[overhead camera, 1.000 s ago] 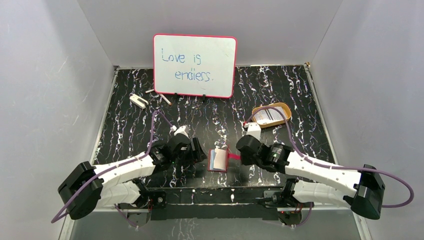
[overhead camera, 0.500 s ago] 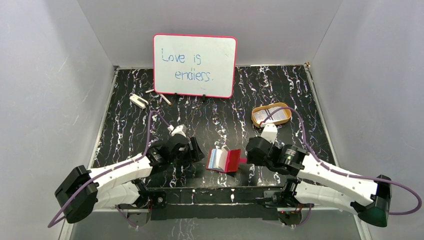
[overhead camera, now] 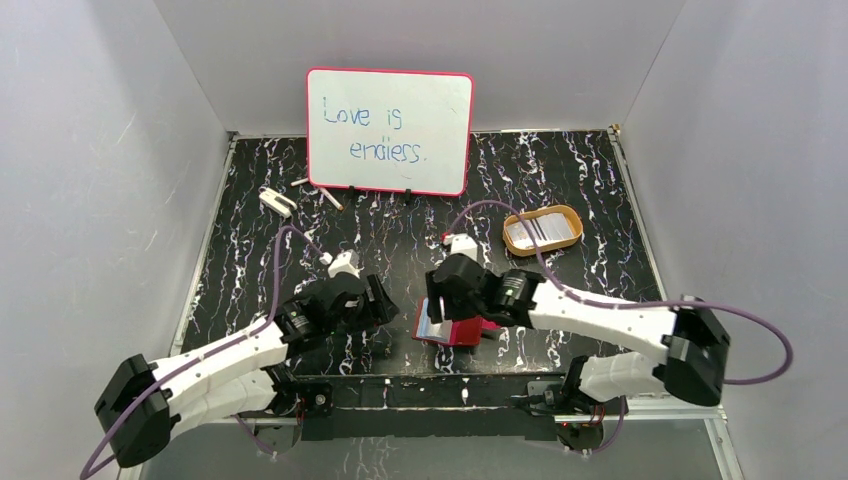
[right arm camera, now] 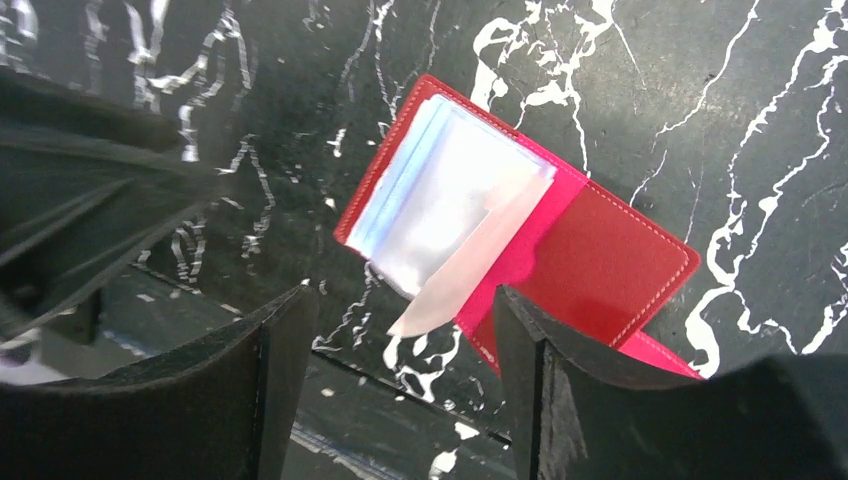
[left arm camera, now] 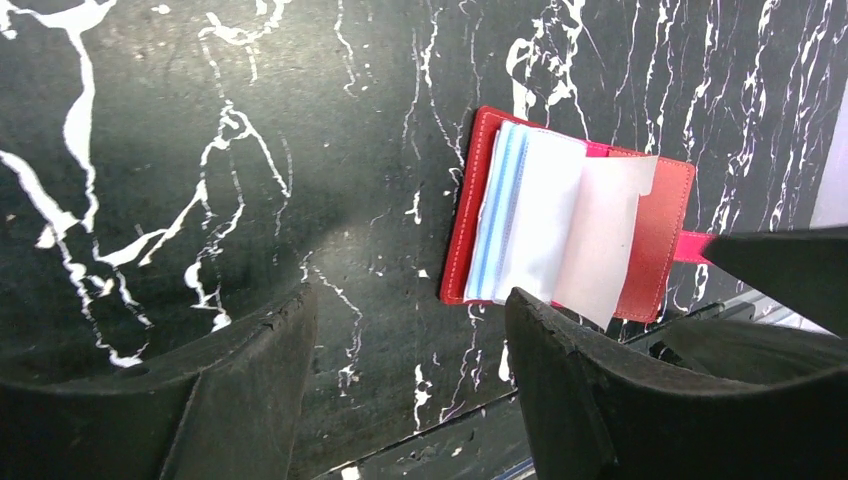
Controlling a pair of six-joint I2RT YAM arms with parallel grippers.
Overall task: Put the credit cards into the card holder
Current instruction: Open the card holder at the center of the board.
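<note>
Holder point(right arm camera: 600, 260) lies unheld, left pincer point(left arm camera: 408, 305) and right pincer point(right arm camera: 402, 298) both open and empty, so its half-raised sleeve could flop shut.

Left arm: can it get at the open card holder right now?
Probably yes. The left gripper is open, and the card holder lies open just ahead of it with only bare table between. The right gripper, also open, hovers close over the holder and could crowd the approach.

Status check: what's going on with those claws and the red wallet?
Left gripper open, empty. Right gripper open, empty, over card holder. It lies open on table, one pocket leaf lifted. Nothing blocking.
</note>
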